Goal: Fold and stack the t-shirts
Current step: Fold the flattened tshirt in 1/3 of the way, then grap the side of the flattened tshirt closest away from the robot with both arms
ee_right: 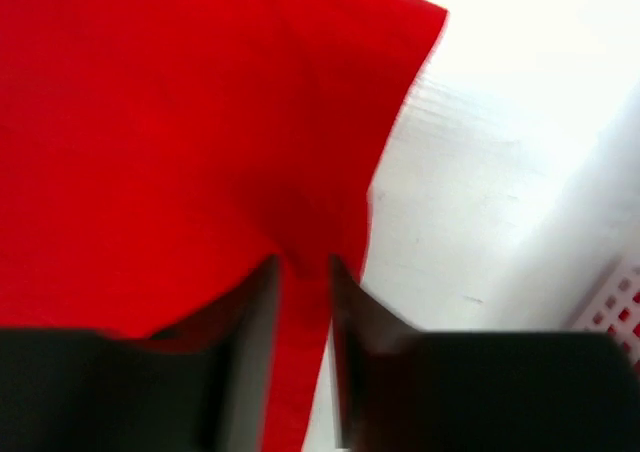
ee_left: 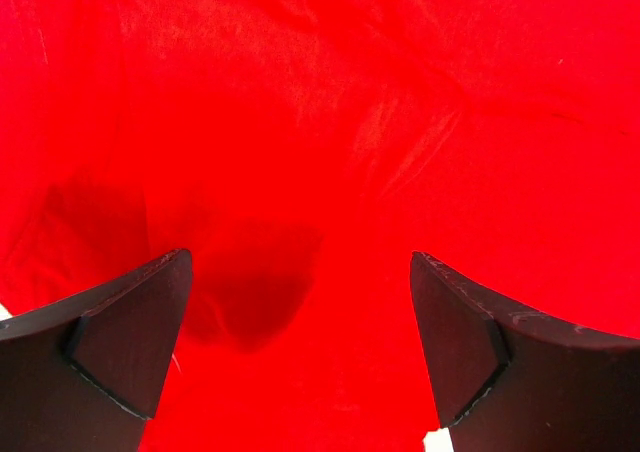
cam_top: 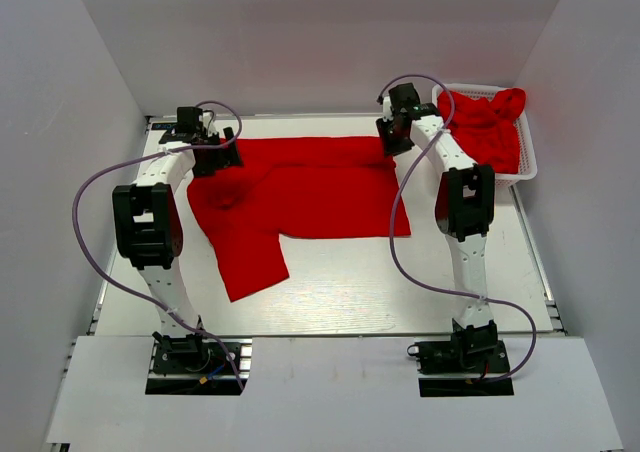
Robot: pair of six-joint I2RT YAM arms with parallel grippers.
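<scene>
A bright red t-shirt (cam_top: pixel 300 197) lies spread on the white table, one sleeve reaching toward the near left. My left gripper (cam_top: pixel 215 152) is at its far left edge; in the left wrist view its jaws stand wide apart over the red cloth (ee_left: pixel 330 152), holding nothing. My right gripper (cam_top: pixel 393 137) is at the shirt's far right corner. In the right wrist view its jaws are slightly apart at the cloth's edge (ee_right: pixel 300 272). More red t-shirts (cam_top: pixel 485 122) lie heaped in the basket.
A white plastic lattice basket (cam_top: pixel 527 162) stands at the far right corner of the table; its wall shows in the right wrist view (ee_right: pixel 615 292). White walls enclose the table on three sides. Purple cables loop from both arms.
</scene>
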